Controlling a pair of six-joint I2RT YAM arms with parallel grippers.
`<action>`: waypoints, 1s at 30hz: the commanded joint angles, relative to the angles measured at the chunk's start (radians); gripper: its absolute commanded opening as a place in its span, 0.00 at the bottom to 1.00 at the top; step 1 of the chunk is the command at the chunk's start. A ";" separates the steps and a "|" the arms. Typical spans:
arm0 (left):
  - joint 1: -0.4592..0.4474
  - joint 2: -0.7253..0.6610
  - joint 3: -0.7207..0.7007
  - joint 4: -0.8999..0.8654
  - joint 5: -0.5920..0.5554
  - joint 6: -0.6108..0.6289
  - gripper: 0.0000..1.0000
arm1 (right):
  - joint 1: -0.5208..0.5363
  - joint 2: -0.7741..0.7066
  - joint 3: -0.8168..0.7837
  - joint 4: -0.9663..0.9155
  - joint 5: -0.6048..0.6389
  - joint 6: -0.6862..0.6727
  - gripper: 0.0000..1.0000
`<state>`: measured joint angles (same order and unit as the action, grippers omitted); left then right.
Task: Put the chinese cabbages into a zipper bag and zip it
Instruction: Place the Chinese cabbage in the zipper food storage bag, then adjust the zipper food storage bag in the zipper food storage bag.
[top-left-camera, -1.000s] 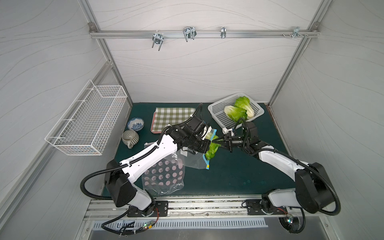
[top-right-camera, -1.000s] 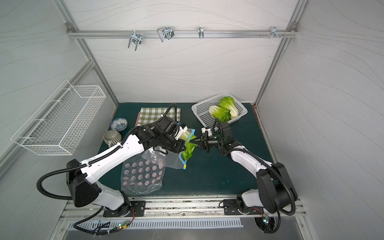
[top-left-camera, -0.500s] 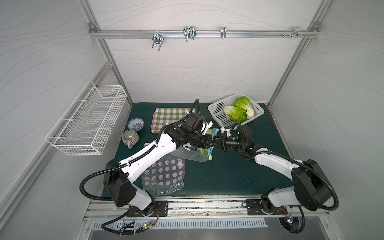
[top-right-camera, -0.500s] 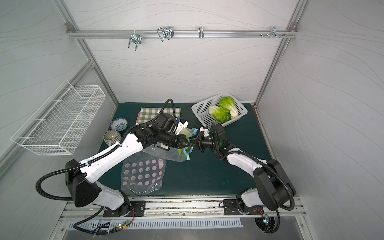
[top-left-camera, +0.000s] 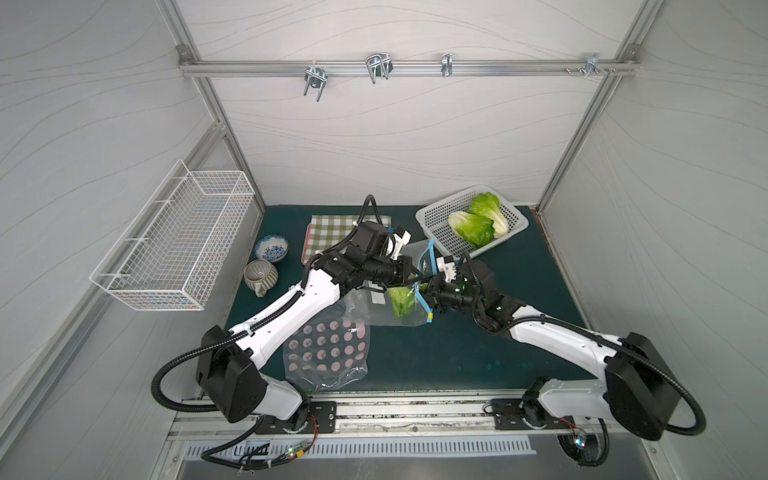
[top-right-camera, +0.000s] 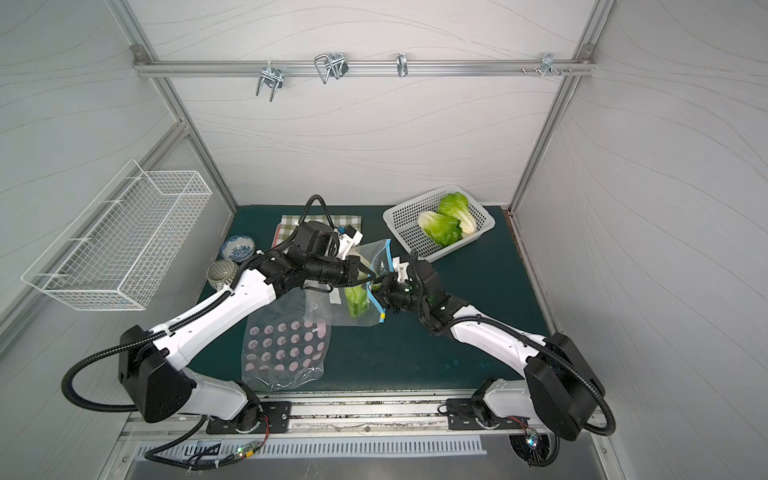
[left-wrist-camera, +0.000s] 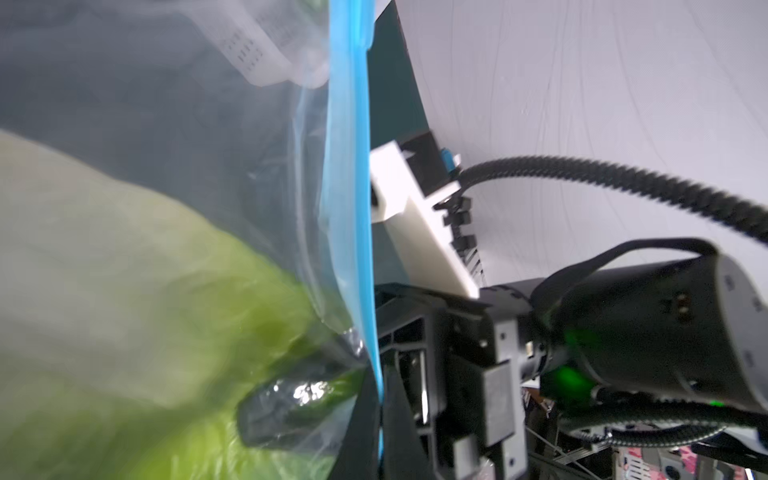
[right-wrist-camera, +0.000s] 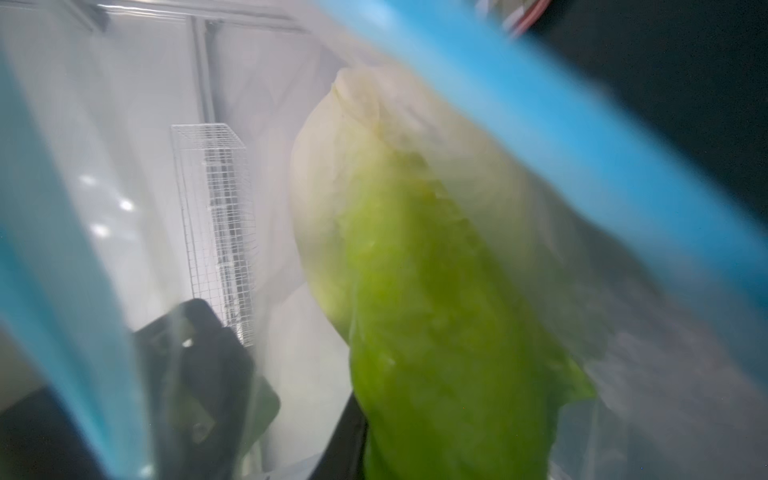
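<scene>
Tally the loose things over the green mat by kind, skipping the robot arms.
Green-and-white chinese cabbages: 3
Clear plastic bags: 2 (blue-zipper bag, pink-dotted bag)
White perforated plastic basket: 1
Ceramic dishes: 2 (blue-patterned bowl, grey ribbed cup)
Green checked cloth: 1
Total: 9

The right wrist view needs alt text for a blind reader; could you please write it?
Close-up of a cabbage, white base and bright green leaves, inside a clear bag whose blue zipper strip crosses the frame. A white wire basket shows blurred through the plastic.
</scene>
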<state>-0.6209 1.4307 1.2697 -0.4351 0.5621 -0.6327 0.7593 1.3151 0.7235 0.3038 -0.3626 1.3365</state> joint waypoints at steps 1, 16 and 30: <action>0.031 -0.037 -0.026 0.134 0.051 -0.054 0.00 | -0.006 0.064 0.070 -0.055 -0.042 -0.058 0.36; 0.121 -0.046 -0.082 0.082 0.070 0.022 0.00 | -0.239 -0.116 0.220 -0.829 -0.098 -0.561 0.75; 0.128 -0.061 -0.074 0.022 0.048 0.050 0.00 | -0.088 0.280 0.434 -0.721 -0.067 -0.595 0.41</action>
<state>-0.4980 1.4048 1.1629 -0.4019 0.6102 -0.6056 0.6666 1.5650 1.1099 -0.4351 -0.4110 0.7654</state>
